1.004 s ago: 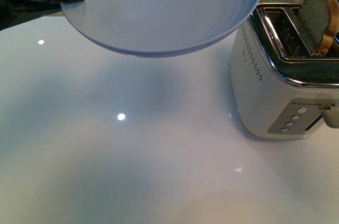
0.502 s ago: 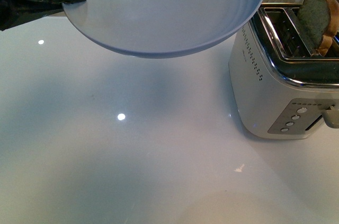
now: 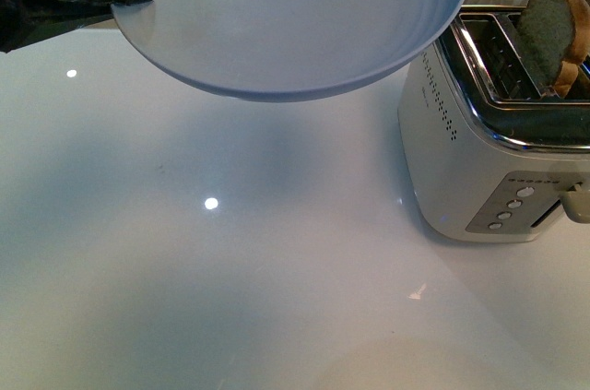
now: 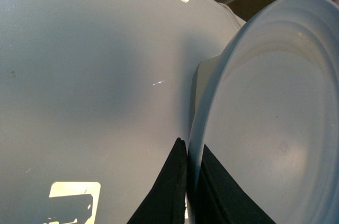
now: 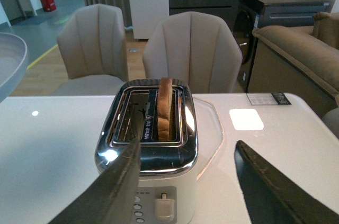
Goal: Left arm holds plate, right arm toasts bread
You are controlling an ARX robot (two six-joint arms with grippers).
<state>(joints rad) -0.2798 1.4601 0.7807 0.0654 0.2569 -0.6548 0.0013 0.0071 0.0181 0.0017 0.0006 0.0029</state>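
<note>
A: Where was the left end effector (image 4: 192,148)?
B: It pinched the plate (image 3: 295,21) by its rim, holding it above the counter (image 3: 230,270).
A: The right end effector (image 5: 186,145)?
B: Spread wide, facing the toaster (image 5: 153,163); the bread (image 5: 165,107) stood in one slot.

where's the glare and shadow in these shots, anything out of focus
Front view: pinpoint lamp reflections on the glossy table, soft shadow under the plate. Left wrist view: bright rectangular glare patches on the table; the left gripper clamping the plate's rim reads as plain black. Right wrist view: toaster and bread sharp, the open right gripper soft and dark.
</note>
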